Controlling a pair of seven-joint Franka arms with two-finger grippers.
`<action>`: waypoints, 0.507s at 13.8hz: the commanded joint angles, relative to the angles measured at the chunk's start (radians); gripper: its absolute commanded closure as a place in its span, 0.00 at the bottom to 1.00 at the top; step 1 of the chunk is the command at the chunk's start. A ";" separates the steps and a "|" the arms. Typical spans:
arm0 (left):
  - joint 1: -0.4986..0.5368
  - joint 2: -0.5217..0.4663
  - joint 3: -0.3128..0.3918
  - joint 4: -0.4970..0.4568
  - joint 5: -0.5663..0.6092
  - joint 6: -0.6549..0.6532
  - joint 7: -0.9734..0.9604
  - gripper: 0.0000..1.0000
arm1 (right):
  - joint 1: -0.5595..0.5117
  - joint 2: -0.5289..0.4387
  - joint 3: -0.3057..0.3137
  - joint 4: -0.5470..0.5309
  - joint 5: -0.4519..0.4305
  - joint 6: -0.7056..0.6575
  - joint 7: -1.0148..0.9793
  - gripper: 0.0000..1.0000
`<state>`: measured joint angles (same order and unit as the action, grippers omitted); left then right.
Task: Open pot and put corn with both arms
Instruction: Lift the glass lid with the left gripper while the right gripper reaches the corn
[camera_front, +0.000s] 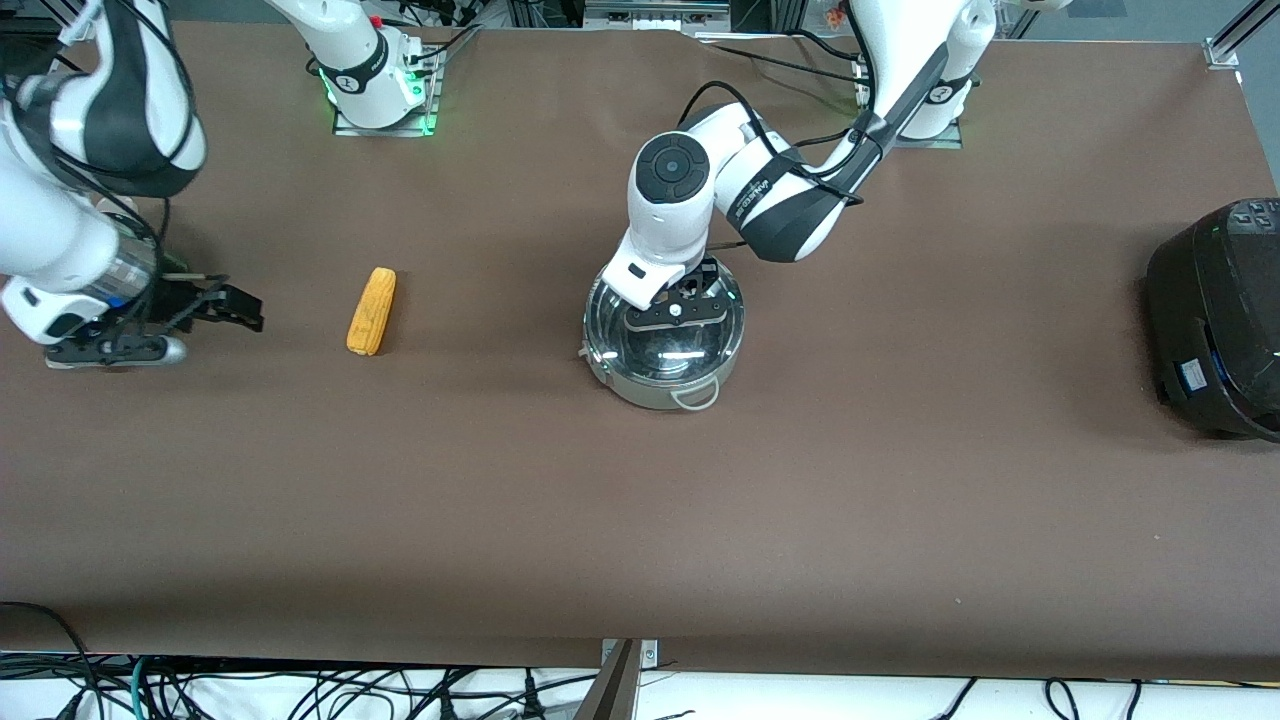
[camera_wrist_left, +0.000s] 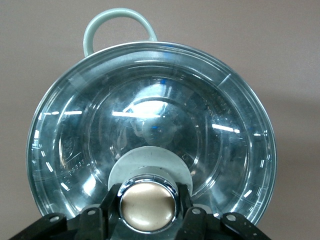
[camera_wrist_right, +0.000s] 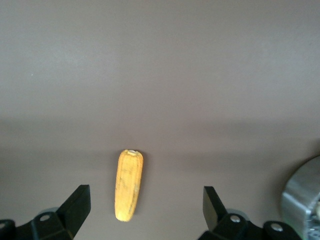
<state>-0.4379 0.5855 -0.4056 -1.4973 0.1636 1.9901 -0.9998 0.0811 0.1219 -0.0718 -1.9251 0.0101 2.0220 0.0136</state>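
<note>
A black cooker (camera_front: 1220, 320) sits on the brown table (camera_front: 700, 520) — at the left arm's end.

Your left arm's black two-finger gripper (camera_front: 686, 300) points straight down, fingers (camera_wrist_left: 187, 202) clamped on a round metal knob (camera_wrist_left: 148, 206). Your right arm's black two-finger gripper (camera_front: 228, 305) moves high above the table, fingers (camera_wrist_right: 76, 202) spread wide, holding nothing.

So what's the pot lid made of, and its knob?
The lid looks like clear glass: you see through it to the shiny steel pot, and lights glint on it. Its knob looks like polished metal, brassy on top with a chrome ring.
</note>
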 joint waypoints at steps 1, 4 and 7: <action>0.001 -0.044 -0.001 0.018 0.031 -0.063 -0.013 0.88 | 0.000 -0.030 0.038 -0.151 0.016 0.157 0.103 0.00; 0.007 -0.108 -0.001 0.025 0.016 -0.126 -0.008 0.88 | 0.000 -0.036 0.089 -0.329 0.016 0.392 0.173 0.00; 0.042 -0.167 0.001 0.032 0.019 -0.223 0.006 0.88 | 0.000 -0.016 0.110 -0.390 0.016 0.461 0.216 0.00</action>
<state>-0.4271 0.4839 -0.4050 -1.4613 0.1636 1.8295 -0.9998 0.0840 0.1263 0.0251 -2.2574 0.0120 2.4358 0.2013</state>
